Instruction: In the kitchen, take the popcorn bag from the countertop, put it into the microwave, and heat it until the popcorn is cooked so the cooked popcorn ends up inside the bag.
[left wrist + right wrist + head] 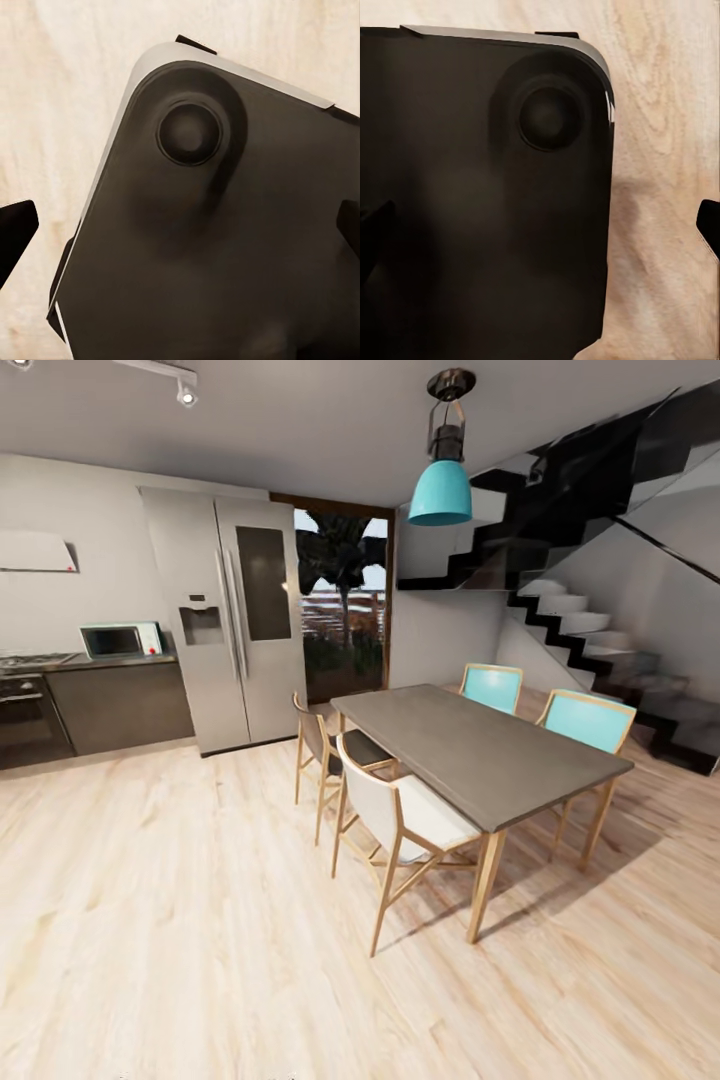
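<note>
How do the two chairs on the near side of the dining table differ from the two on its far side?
The near chairs have pale and grey-brown seats; the far chairs have turquoise backs. The near chairs turn their backs toward the camera; the far chairs face it. Both pairs have light wooden frames and stand at the grey dining table.

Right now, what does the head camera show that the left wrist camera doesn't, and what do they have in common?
The head view alone shows the room: the microwave on the countertop, a steel fridge, a grey dining table with chairs, a teal pendant lamp and a staircase. The left wrist view alone shows the robot's dark base from above, with the left gripper's fingertips spread at the frame edges. Both share the pale wood floor.
</note>
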Tool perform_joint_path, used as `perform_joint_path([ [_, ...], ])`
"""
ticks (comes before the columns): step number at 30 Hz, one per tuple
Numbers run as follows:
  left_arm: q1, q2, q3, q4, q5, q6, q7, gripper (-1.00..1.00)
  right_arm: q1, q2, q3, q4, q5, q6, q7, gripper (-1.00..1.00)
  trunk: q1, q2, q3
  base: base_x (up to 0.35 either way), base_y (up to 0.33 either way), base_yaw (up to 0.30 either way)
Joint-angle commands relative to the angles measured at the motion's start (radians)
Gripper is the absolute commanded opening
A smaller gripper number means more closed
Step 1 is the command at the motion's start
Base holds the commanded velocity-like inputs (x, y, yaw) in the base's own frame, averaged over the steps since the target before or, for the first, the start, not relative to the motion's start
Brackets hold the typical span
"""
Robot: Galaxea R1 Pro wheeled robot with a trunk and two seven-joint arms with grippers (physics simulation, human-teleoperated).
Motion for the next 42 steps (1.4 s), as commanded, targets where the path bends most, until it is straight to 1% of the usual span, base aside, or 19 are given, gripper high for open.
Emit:
perform_joint_path([
  [1, 0.0, 0.0, 0.004, 0.0, 0.001, -0.002, 0.0, 1.0, 0.0, 0.0, 0.001, 0.0, 0.0, -0.004, -0.003, 1.0, 0.0, 0.0, -0.001, 0.0, 0.0, 0.286],
  [42, 0.0, 0.0, 0.002, 0.0, 0.003, 0.0, 0.0, 1.0, 0.0, 0.0, 0.001, 0.0, 0.001, -0.002, -0.002, 1.0, 0.0, 0.0, -0.001, 0.0, 0.0, 0.286],
])
